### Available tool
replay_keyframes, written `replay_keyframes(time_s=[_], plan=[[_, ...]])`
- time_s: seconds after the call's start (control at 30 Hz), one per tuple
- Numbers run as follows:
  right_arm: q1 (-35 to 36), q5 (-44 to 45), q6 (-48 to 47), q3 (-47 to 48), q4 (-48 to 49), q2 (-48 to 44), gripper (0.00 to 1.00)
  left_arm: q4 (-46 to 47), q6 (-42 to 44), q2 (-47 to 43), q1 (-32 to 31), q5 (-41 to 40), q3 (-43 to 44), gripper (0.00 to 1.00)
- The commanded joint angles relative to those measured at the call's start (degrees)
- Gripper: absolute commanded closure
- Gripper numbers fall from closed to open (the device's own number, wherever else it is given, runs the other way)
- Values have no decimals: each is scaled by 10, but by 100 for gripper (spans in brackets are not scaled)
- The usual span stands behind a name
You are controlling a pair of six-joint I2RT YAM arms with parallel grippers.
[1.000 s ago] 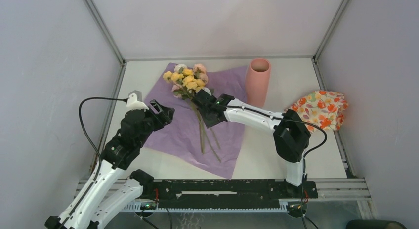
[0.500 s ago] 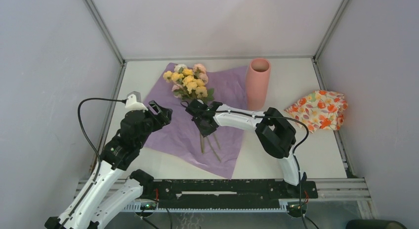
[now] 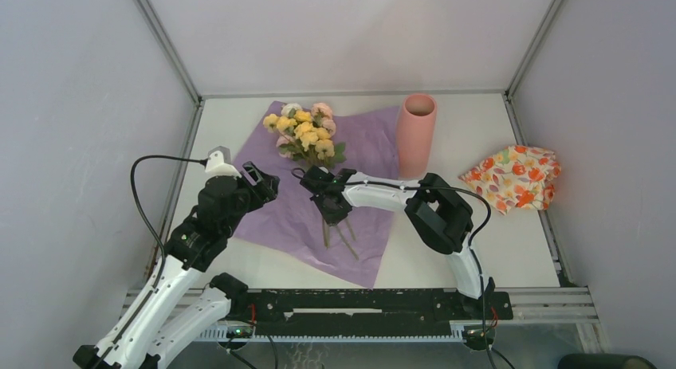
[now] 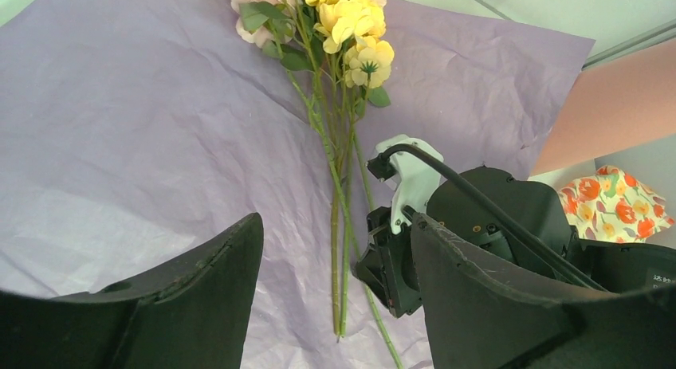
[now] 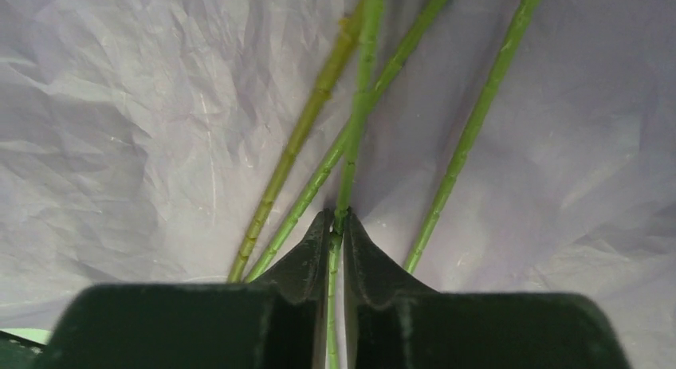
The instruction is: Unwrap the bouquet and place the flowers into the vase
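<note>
My right end effector (image 5: 338, 225) is clenched on one green stem of the flowers (image 3: 307, 134), which lie on the spread purple paper (image 3: 275, 217) left of the vase (image 3: 417, 134). My left end effector (image 3: 265, 182) hangs released, farther left of the vase.

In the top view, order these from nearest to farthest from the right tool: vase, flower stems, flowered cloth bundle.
1. flower stems, pinched at the right tool.
2. vase, behind, to its right.
3. flowered cloth bundle, far right.
</note>
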Motion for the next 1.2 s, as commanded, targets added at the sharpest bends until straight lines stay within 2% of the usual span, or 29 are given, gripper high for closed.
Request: replay_keyframes(time_s=[0.0, 0.03, 0.33, 0.6, 0.87, 1.17], plan=[[3, -15, 6, -2, 20, 2, 96, 14, 9, 0, 4, -8, 7, 27], [3, -21, 5, -3, 21, -6, 100, 14, 9, 0, 4, -8, 7, 27], [5, -49, -12, 36, 2, -75, 100, 12, 5, -4, 4, -8, 5, 27], [-7, -198, 4, 35, 28, -138, 100, 15, 4, -6, 4, -3, 4, 27], [-47, -340, 41, -27, 124, -186, 100, 38, 6, -23, 4, 19, -10, 26], [-69, -355, 53, -31, 156, -214, 100, 88, -15, -34, 9, 96, -19, 24]])
